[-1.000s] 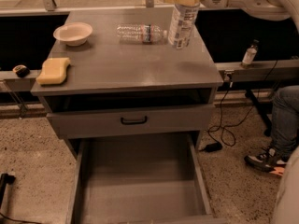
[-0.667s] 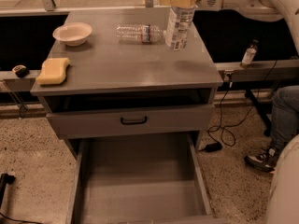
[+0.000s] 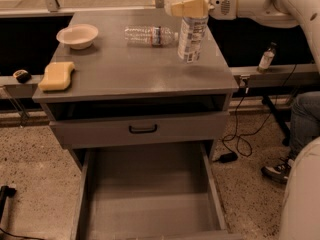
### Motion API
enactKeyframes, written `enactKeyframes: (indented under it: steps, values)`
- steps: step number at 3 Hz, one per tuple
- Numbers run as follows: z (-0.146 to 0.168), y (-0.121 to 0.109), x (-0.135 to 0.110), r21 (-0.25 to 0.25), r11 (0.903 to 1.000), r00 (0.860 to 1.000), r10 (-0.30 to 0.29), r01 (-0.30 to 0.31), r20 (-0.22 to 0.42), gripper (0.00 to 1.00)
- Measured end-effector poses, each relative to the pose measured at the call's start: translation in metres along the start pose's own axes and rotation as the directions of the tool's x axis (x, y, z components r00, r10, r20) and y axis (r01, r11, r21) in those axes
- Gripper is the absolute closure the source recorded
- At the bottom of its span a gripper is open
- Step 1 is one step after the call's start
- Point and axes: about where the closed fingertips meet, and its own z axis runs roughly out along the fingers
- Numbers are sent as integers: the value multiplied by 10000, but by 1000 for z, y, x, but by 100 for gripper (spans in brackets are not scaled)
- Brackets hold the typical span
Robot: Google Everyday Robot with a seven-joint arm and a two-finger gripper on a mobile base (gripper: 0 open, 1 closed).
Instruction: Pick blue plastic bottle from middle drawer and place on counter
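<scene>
While the hand (image 3: 194, 9) clamps the blue plastic bottle (image 3: 192, 41) by its top, upright at back right of the desk (image 3: 125, 81), a second bottle (image 3: 150, 35) lies mid-back, one bowl (image 3: 77, 36) back-left, one sponge (image 3: 56, 75) front-left.

Above the counter's (image 3: 130, 76) far right, the gripper (image 3: 191, 7) clasped the blue plastic bottle (image 3: 192, 40), hiding its cap; the middle drawer's (image 3: 150, 204) near end was cut off.
</scene>
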Motion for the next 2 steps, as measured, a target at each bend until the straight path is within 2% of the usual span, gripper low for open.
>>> enactKeyframes:
  steps: [1, 2]
  values:
    - [1, 3, 14, -197, 9996, 9996, 190, -194, -205, 100]
    - [-1, 4, 23, -326, 9990, 9988, 289, -302, -397, 84]
